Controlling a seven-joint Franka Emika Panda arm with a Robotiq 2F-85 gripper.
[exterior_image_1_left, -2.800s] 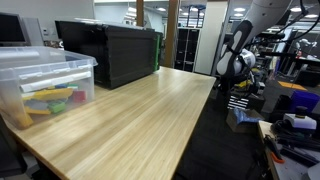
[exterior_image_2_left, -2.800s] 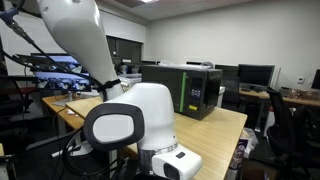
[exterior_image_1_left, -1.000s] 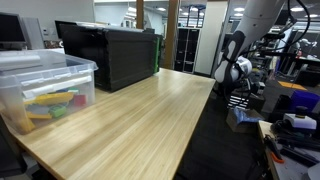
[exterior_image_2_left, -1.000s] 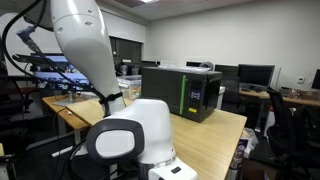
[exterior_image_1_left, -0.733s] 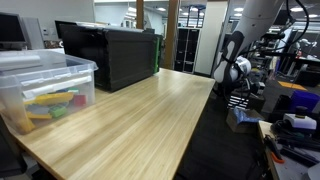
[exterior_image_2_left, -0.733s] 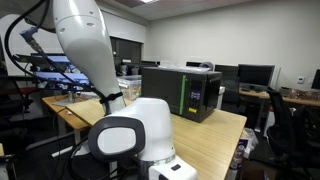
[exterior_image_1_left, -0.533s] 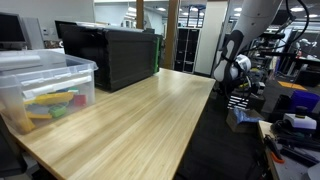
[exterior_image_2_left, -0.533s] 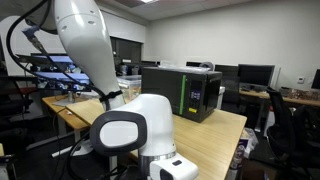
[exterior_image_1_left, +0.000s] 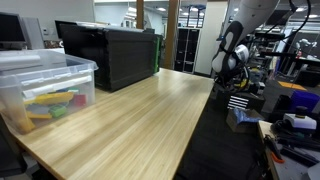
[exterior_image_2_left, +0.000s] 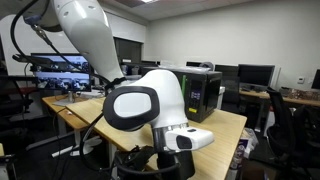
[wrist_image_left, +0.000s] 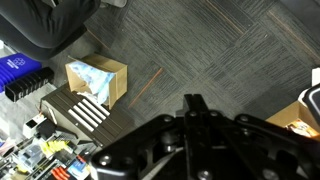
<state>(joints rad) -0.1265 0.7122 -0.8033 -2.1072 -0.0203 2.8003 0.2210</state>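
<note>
The gripper (wrist_image_left: 195, 104) hangs out past the long edge of the worktop (exterior_image_1_left: 130, 120), over the floor rather than over the wood. Its two dark metal fingers are clenched tip against tip with nothing between them, a narrow black wedge in the wrist view. Below it lies grey carpet (wrist_image_left: 230, 50), laid in squares whose ribbing turns from tile to tile; nearest to it is an open cardboard box (wrist_image_left: 117, 85), squarish and tan, stuffed with crumpled pale blue and white material, standing on the carpet apart from the fingertips and untouched; just beside the box sits a dark ribbed block (wrist_image_left: 85, 112) with pale slats, and farther off a blue container (wrist_image_left: 18, 68) with white print. The arm (exterior_image_2_left: 85, 35) is smooth, glossy white and rounded at its joints, with a dark ring set in the big joint cap. The worktop is pale, straight-grained, matt wood; at the corner nearest that camera stands a clear plastic tub (exterior_image_1_left: 80, 75) with soft rounded walls and bright flat pieces inside; along the far edge sits a boxy black case (exterior_image_1_left: 110, 55).
</note>
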